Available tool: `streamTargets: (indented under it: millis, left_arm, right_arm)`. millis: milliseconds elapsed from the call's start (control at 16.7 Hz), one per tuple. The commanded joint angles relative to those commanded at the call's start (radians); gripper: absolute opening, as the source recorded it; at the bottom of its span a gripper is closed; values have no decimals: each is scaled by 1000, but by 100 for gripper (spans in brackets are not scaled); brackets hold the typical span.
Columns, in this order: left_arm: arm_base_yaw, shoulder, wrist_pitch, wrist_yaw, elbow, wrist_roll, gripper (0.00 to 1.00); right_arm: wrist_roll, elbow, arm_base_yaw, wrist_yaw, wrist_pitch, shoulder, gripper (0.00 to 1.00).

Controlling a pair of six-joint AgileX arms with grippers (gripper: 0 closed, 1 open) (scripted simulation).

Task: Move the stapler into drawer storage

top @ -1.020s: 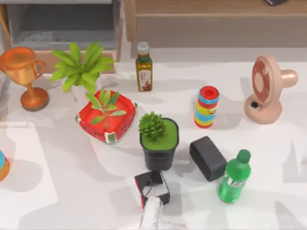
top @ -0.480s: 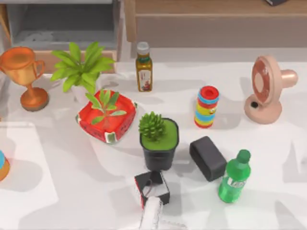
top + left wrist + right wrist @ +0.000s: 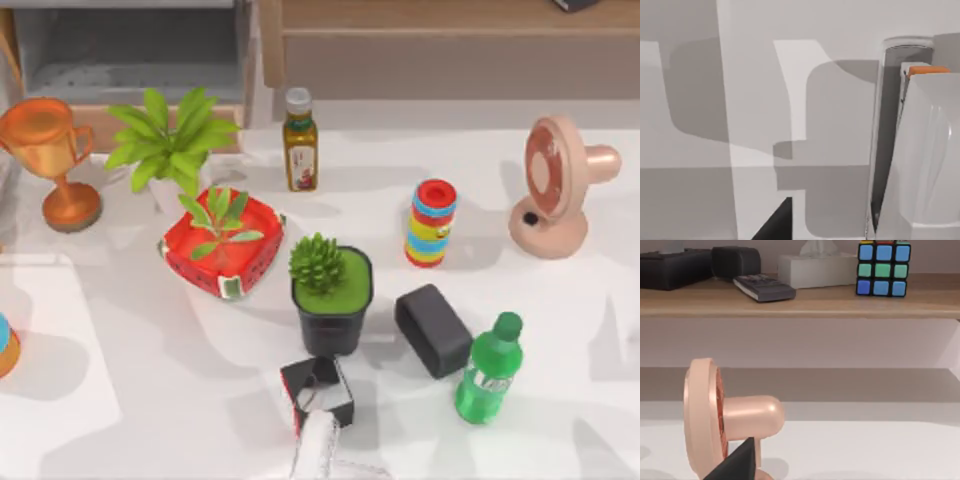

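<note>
Stapler (image 3: 316,445) is sitting on the white table (image 3: 150,380) at the bottom edge of the top view, about centre. It's nowhere near the drawer (image 3: 130,60), which is way up in the upper left corner, open, grey inside.

Left gripper (image 3: 774,225) is just a dark wedge at the bottom of its wrist view, low over the bare table. Honestly can't tell if it's released or clenched, and it isn't grasping anything that I can see. The stapler (image 3: 925,150) runs up the right side of that view, white body with a dark strip beside it and an orange bit at the far end.

Right gripper (image 3: 740,462) is another dark wedge at the bottom of its view, facing the pink fan (image 3: 715,415); can't tell its state either.

Working outward in the top view: a small black-and-red box (image 3: 318,392) sits right above the stapler, then the succulent pot (image 3: 332,300). To the right are the black block (image 3: 432,330) and green bottle (image 3: 490,368). The fan (image 3: 555,185) is far right.
</note>
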Motion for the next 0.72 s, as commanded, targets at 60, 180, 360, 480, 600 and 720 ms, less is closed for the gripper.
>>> streamTargets:
  millis: [60, 180, 360, 480, 600, 720]
  left_arm:
    - [0, 0, 0, 0, 0, 0, 100]
    - [0, 0, 0, 0, 0, 0, 100]
    - [0, 0, 0, 0, 0, 0, 100]
    - [-1, 0, 0, 0, 0, 0, 100]
    - [0, -9, 7, 3, -9, 9, 100]
    - [5, -58, 49, 17, -55, 56, 100]
  right_arm:
    - [0, 0, 0, 0, 0, 0, 100]
    - [0, 0, 0, 0, 0, 0, 100]
    - [0, 0, 0, 0, 0, 0, 100]
    - [0, 0, 0, 0, 0, 0, 100]
    - [0, 0, 0, 0, 0, 0, 100]
    - [0, 0, 0, 0, 0, 0, 100]
